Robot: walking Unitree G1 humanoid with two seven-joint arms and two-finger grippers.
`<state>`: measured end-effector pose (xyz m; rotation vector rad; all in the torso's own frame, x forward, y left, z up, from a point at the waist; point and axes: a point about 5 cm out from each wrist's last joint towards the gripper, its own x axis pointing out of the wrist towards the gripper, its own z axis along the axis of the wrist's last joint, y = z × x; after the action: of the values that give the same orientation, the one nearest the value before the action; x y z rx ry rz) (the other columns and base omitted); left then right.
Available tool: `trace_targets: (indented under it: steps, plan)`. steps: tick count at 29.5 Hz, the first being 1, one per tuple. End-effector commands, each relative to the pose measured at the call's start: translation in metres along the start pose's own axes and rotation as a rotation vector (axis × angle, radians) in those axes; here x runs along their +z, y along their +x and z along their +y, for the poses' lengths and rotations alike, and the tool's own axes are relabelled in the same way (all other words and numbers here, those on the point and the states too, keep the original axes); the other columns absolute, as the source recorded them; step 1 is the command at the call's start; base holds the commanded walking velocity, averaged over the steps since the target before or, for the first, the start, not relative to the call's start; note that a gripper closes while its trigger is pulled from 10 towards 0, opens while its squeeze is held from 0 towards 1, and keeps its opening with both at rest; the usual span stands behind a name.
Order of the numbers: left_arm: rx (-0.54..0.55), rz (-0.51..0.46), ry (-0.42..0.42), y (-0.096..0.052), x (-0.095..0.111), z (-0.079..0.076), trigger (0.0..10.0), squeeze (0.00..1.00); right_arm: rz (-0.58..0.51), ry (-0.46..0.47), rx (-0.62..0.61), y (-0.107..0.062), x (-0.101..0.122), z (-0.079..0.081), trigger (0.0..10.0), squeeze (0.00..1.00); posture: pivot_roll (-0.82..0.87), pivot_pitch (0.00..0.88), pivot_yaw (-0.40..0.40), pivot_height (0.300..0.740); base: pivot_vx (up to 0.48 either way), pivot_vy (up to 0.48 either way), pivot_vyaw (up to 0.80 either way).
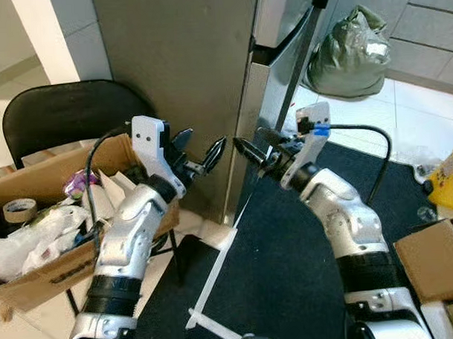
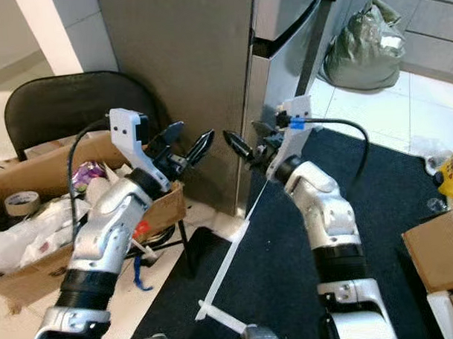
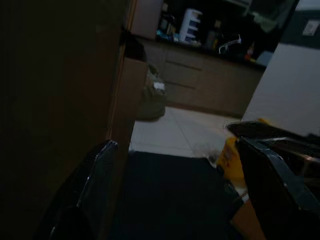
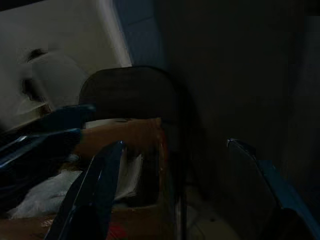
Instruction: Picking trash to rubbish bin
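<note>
Raised before fridge (image 1: 282, 56): left gripper (image 1: 198, 152) and right gripper (image 1: 253, 145), both spread, empty, tips facing, apart. Box (image 1: 62, 268) of trash (image 1: 35, 239) on chair (image 1: 68, 112), left. Green bag (image 1: 349, 54) on floor beyond.

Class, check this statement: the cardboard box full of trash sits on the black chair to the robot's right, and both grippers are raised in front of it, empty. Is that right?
Not quite. The left eye view shows the cardboard box on the black chair to the robot's left, not its right. The rest stands: the left gripper and right gripper are raised in front, empty.
</note>
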<state>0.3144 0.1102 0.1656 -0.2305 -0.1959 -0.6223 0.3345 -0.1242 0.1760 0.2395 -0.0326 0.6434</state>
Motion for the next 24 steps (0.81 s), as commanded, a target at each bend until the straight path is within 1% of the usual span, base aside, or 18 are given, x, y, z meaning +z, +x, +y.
trace_targets:
  steps: [1, 2, 4, 6, 7, 8, 11, 12, 13, 14, 16, 17, 18, 19, 20, 21, 22, 24]
  plan:
    - [-0.002, 0.021, 0.022, 0.001, -0.004, 0.000, 10.0, 0.00, 0.027, 0.034, -0.040, -0.003, -0.004, -0.007, 10.0, 0.00, -0.02, 0.000, -0.054, 0.740, 0.000, 0.000, -0.78]
    - [0.003, 0.020, 0.023, 0.000, -0.005, 0.000, 10.0, 0.00, 0.028, 0.050, -0.062, -0.003, -0.005, -0.010, 10.0, 0.00, -0.02, 0.000, -0.054, 0.740, 0.000, 0.000, -0.78]
    - [0.011, 0.020, 0.028, -0.002, -0.005, 0.001, 10.0, 0.00, 0.031, 0.047, -0.089, -0.005, -0.006, -0.015, 10.0, 0.00, -0.01, 0.000, -0.055, 0.740, 0.000, 0.000, -0.78]
    - [0.036, 0.028, 0.043, -0.007, -0.008, 0.003, 10.0, 0.00, 0.057, -0.081, -0.176, -0.012, -0.009, -0.028, 10.0, 0.00, -0.01, 0.000, -0.057, 0.740, 0.000, 0.000, -0.78]
    - [0.044, 0.036, 0.048, -0.011, -0.009, 0.004, 10.0, 0.00, 0.070, -0.123, -0.205, -0.016, -0.010, -0.033, 10.0, 0.00, -0.01, 0.000, -0.058, 0.740, 0.000, 0.000, -0.78]
    - [0.050, 0.047, 0.051, -0.015, -0.012, 0.004, 10.0, 0.00, 0.079, -0.136, -0.228, -0.020, -0.013, -0.037, 10.0, 0.00, -0.01, 0.000, -0.058, 0.740, 0.000, 0.000, -0.78]
    - [0.070, 0.061, 0.049, -0.029, -0.018, 0.001, 10.0, 0.00, 0.103, -0.145, -0.260, -0.034, -0.022, -0.039, 10.0, 0.00, -0.01, 0.000, -0.051, 0.740, 0.000, 0.000, -0.77]
    - [0.091, 0.061, 0.037, -0.036, -0.018, 0.000, 10.0, 0.00, 0.106, -0.146, -0.274, -0.042, -0.025, -0.038, 10.0, 0.00, -0.01, 0.000, -0.052, 0.740, 0.000, 0.000, -0.77]
    - [0.091, 0.061, 0.037, -0.036, -0.018, 0.000, 10.0, 0.00, 0.106, -0.146, -0.274, -0.042, -0.025, -0.038, 10.0, 0.00, -0.01, 0.000, -0.052, 0.740, 0.000, 0.000, -0.77]
    - [0.107, 0.061, 0.029, -0.041, -0.019, 0.000, 10.0, 0.00, 0.107, -0.145, -0.285, -0.046, -0.026, -0.038, 10.0, 0.00, -0.01, 0.000, -0.051, 0.740, 0.000, 0.000, -0.77]
    - [0.150, 0.066, 0.017, -0.056, -0.021, 0.000, 10.0, 0.00, 0.101, -0.148, -0.308, -0.063, -0.027, -0.036, 10.0, 0.00, -0.02, 0.000, -0.043, 0.740, 0.000, 0.000, -0.77]
    - [0.163, 0.068, 0.013, -0.060, -0.022, 0.000, 10.0, 0.00, 0.100, -0.152, -0.312, -0.068, -0.027, -0.036, 10.0, 0.00, -0.02, 0.000, -0.043, 0.740, 0.000, 0.000, -0.77]
    - [0.163, 0.068, 0.013, -0.060, -0.022, 0.000, 10.0, 0.00, 0.100, -0.152, -0.312, -0.068, -0.027, -0.036, 10.0, 0.00, -0.02, 0.000, -0.043, 0.740, 0.000, 0.000, -0.77]
    - [0.174, 0.072, 0.007, -0.065, -0.023, 0.000, 10.0, 0.00, 0.105, -0.163, -0.319, -0.073, -0.028, -0.037, 10.0, 0.00, -0.02, 0.000, -0.037, 0.740, 0.000, 0.000, -0.77]
    - [0.198, 0.080, 0.004, -0.071, -0.027, 0.001, 10.0, 0.00, 0.107, -0.178, -0.344, -0.080, -0.027, -0.043, 10.0, 0.00, -0.03, 0.000, -0.034, 0.740, 0.000, 0.000, -0.77]
    - [0.198, 0.080, 0.004, -0.071, -0.027, 0.001, 10.0, 0.00, 0.107, -0.178, -0.344, -0.080, -0.027, -0.043, 10.0, 0.00, -0.03, 0.000, -0.034, 0.740, 0.000, 0.000, -0.77]
    - [0.213, 0.092, 0.018, -0.074, -0.028, 0.003, 10.0, 0.00, 0.094, -0.173, -0.377, -0.082, -0.025, -0.051, 10.0, 0.00, -0.03, 0.000, -0.034, 0.740, 0.000, 0.000, -0.78]
    - [0.242, 0.102, 0.049, -0.077, -0.031, 0.008, 10.0, 0.00, 0.052, -0.181, -0.409, -0.077, -0.016, -0.063, 10.0, 0.00, -0.05, 0.000, -0.027, 0.740, 0.000, 0.000, -0.78]
